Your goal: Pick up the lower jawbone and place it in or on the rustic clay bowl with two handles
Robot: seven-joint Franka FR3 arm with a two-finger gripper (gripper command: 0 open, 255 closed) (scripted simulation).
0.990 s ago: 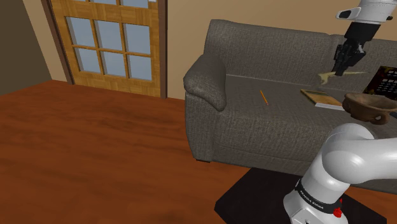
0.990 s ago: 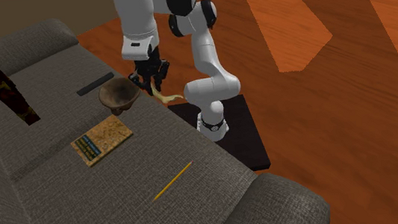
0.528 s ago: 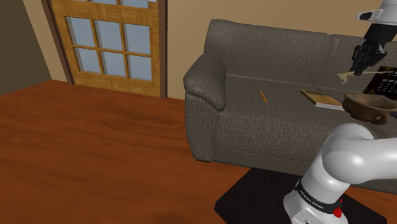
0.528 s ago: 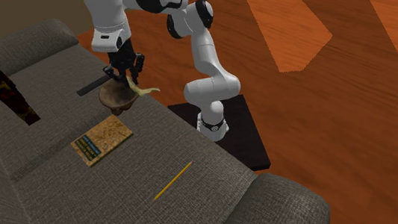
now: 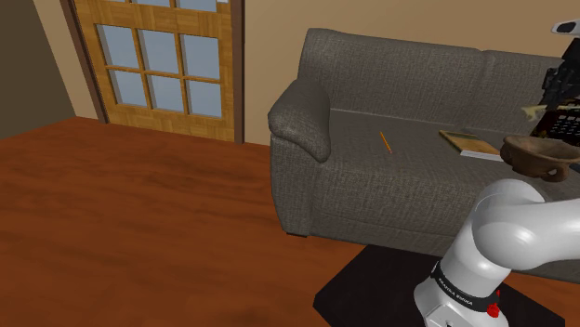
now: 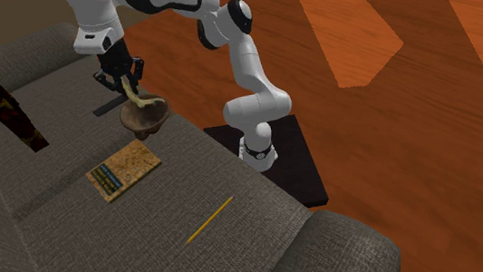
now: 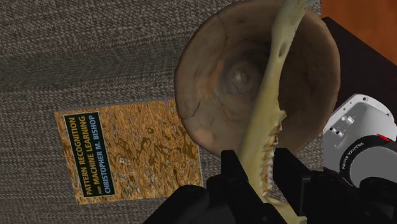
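- We see the black pincer [image 7: 261,170] closed on the pale, yellowish jawbone [image 7: 275,83]; both fingers [image 7: 233,167] press against its toothed stretch, so the bone is clasped between them.
- In the wrist view the jawbone runs away from the pincer across the mouth of the brown clay bowl [image 7: 210,95], with its far end past the bowl's far rim.
- In the second exterior view the pincer [image 6: 120,78] hangs just above the bowl [image 6: 147,119], and the jawbone [image 6: 134,94] slants down from it towards the bowl's hollow. We cannot tell whether the bone touches the bowl.
- The bowl stands upright on the seat of the grey sofa [image 6: 241,249], close to the seat's front edge.
- A book [image 6: 123,169] with a mottled yellow cover lies flat on the seat near the bowl and apart from it; in the wrist view we read title lettering on a dark panel down one side of the book [image 7: 127,149].
- An orange pencil [image 6: 209,219] lies on the seat, well apart from the bowl, beyond the book.
- From the shoulder view we find the bowl [image 5: 534,153] at the right edge, with the pincer [image 5: 560,84] above it and a sliver of the jawbone [image 5: 533,110] between them.
- The white arm [image 6: 246,57] rises from its stand [image 6: 292,157] on the reddish wooden floor [image 6: 413,141] in front of the sofa.
- A wooden door [image 5: 153,56] with glass panes stands at the shoulder view's left.
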